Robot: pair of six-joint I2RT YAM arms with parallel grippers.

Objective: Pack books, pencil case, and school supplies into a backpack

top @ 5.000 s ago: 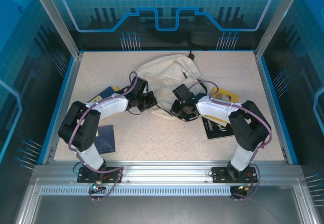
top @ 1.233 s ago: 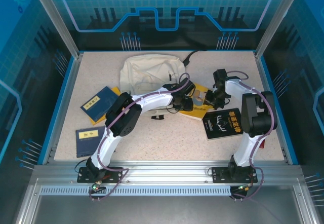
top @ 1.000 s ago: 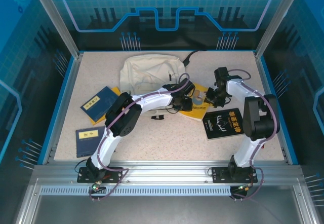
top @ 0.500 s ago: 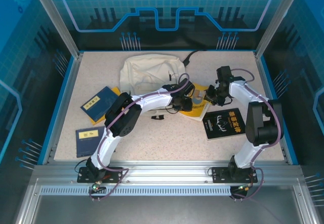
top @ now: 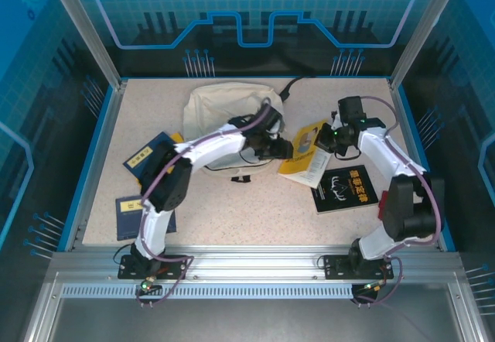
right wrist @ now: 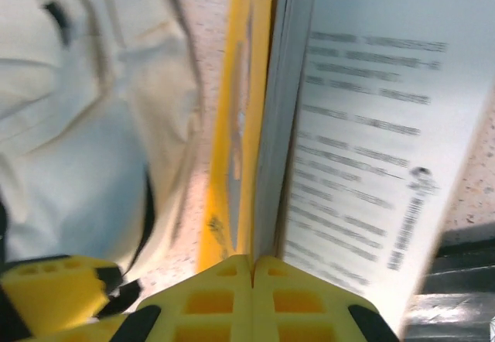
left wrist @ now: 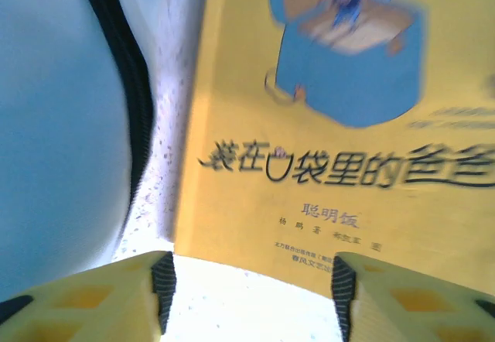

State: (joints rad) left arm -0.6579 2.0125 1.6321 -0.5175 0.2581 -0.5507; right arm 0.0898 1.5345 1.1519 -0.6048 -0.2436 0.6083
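The left gripper (left wrist: 251, 274) was seen with its jaws held wide apart, and nothing was gripped between them. Just ahead of its fingertips the yellow book (left wrist: 325, 164) was found, its cover with dark print and a blue picture turned toward the wrist camera. Whether the fingers (left wrist: 116, 299) touched its near edge could not be told. To the left of that gripper the cream backpack (left wrist: 54, 125) was seen, edged by a dark band. A strip of speckled table (left wrist: 166, 125) was left bare between it and the book.

The right gripper (right wrist: 252, 271) was seen with its jaws pressed fully together at the edge of the same book, whose cover appeared to be pinched there. Ahead of its fingertips the yellow cover was viewed edge-on, with white printed pages fanned out to the right. The backpack was seen to this gripper's left, across the book.

From above, the grippers were placed on opposite sides of the book, which was tilted up on the right gripper's side. The black book (top: 346, 187) was laid flat near the right gripper, toward its arm's base. A blue book (top: 151, 158) and a smaller blue book (top: 131, 205) were laid well apart from the left gripper, back beside its arm.
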